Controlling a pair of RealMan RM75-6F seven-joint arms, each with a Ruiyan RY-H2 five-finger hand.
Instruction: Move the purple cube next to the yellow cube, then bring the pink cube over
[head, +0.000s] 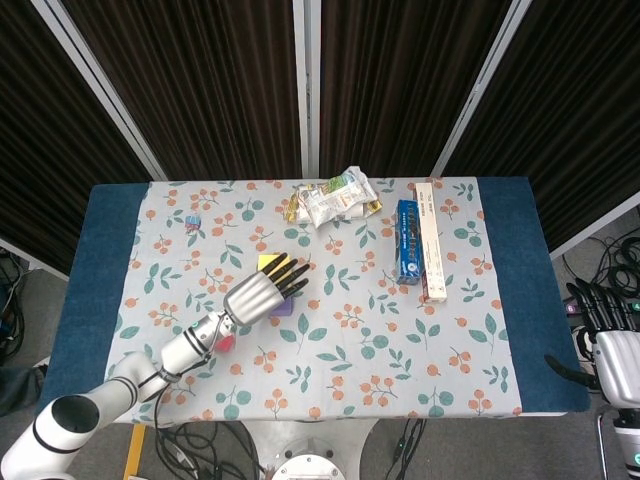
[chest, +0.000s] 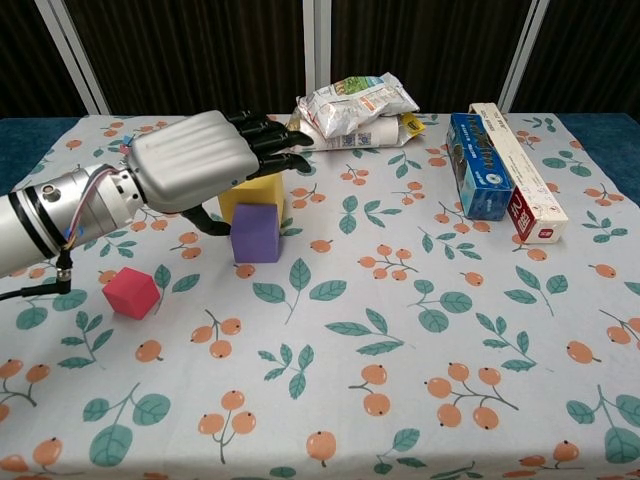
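Purple cube (chest: 256, 232) just below the spread, empty left hand (chest: 200, 160), touching the yellow cube (chest: 262, 190)

Your left hand (chest: 195, 160) hovers over the yellow foam cube (chest: 262, 190); the purple foam cube (chest: 256, 232) touches it at 6 o'clock, and the pink foam cube (chest: 131, 292) lies apart at 8 o'clock.

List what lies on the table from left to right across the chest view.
pink cube → left hand → purple cube → snack bags → blue box → white-and-red box. The yellow cube is left out: it overlaps the hand and the purple cube.
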